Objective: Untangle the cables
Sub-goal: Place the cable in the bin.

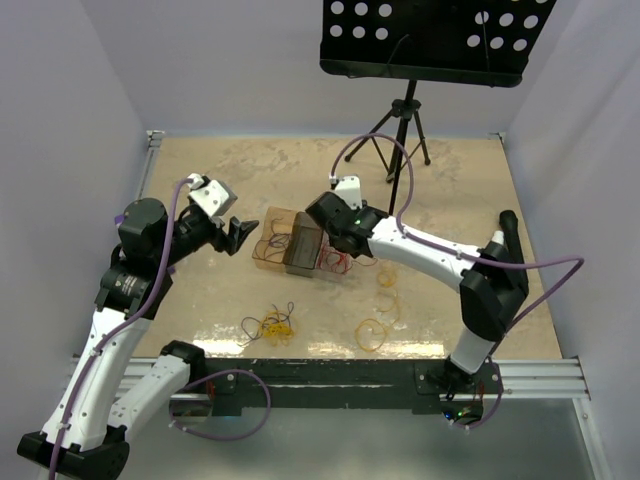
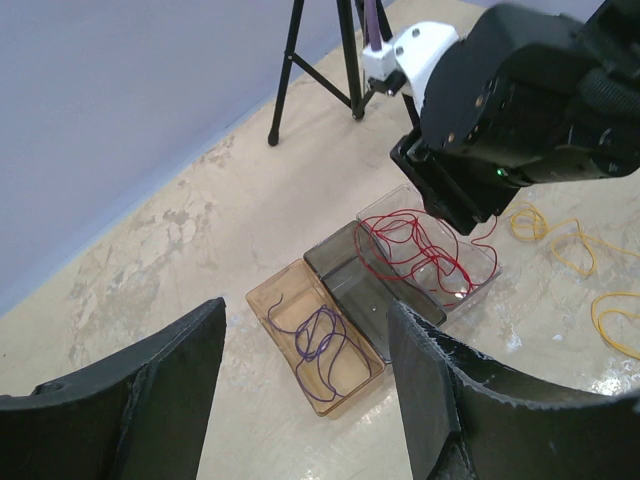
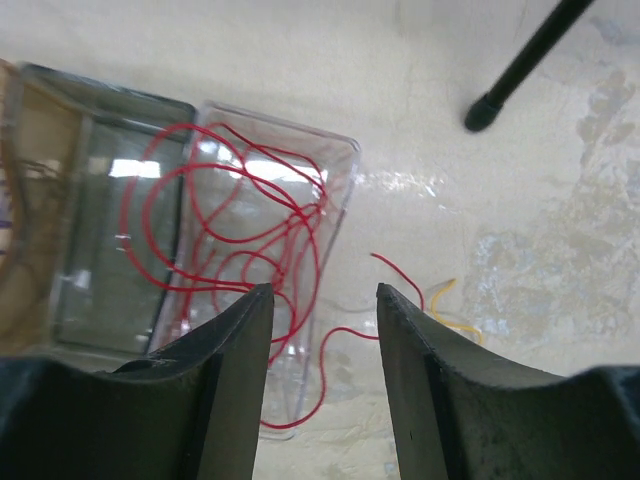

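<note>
The right gripper (image 3: 325, 300) is hovering part-open and empty above the red cables (image 3: 250, 225) in the clear tray (image 3: 300, 130), the left gripper (image 2: 305, 315) is gaping empty, and the near tangle (image 1: 272, 325) is probably awaiting separation next.

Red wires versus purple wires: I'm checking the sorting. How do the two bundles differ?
The red wires sit in the clear tray; the purple wires sit in the amber tray. Some red strands spill over the rim onto the table; the purple ones lie wholly inside. The red bundle shows more loops than the purple. Both are thin, loosely coiled wires in open trays.
</note>
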Motion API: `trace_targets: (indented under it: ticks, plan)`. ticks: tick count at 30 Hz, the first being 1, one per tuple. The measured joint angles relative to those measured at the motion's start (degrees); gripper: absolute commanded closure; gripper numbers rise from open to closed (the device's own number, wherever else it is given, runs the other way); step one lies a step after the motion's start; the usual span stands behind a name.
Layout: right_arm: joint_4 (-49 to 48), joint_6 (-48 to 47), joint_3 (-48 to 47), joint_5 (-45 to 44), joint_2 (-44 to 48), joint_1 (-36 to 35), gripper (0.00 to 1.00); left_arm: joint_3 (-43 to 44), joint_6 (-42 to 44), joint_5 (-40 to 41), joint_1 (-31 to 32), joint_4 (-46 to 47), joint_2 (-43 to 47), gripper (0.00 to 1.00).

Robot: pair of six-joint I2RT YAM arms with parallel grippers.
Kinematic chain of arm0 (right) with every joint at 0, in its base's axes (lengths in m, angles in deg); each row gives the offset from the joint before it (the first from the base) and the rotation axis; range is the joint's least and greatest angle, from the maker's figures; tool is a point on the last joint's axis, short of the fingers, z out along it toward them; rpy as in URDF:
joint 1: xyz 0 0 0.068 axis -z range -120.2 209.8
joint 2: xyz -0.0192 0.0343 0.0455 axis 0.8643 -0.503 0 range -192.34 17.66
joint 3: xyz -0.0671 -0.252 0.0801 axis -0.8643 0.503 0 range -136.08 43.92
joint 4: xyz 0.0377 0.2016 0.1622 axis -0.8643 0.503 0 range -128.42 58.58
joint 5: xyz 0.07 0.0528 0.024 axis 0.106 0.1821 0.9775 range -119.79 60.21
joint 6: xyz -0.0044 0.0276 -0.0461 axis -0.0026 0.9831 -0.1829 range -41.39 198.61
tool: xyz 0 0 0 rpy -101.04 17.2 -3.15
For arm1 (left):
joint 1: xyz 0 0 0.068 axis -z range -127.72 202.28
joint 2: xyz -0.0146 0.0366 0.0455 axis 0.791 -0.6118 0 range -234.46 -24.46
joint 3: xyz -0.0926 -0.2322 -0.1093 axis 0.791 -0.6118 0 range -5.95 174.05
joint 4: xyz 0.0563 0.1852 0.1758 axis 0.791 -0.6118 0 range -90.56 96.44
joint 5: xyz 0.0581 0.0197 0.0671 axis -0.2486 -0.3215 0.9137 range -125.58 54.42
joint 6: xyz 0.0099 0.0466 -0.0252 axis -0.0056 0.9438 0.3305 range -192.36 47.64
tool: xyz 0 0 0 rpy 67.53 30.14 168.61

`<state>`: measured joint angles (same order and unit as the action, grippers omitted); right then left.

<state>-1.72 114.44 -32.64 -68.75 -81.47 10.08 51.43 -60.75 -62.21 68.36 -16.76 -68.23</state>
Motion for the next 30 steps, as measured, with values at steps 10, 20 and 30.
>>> trace_targets:
  ticks: [10, 20, 30]
  plan:
    - [-1.6, -0.8, -8.8, 1.1, -4.8, -4.7, 0.43, 0.0, 0.0, 0.0, 0.0, 0.0, 0.0, 0.3]
    - [-4.2, -0.8, -10.1, 1.4, -14.6, -5.1, 0.45, 0.0, -2.6, 5.3, -0.1, 1.4, -0.7, 0.27]
    - [-5.1, 0.6, -14.8, -2.5, -18.1, -5.1, 0.48, 0.0, -5.1, 9.7, -0.6, 2.6, -2.6, 0.27]
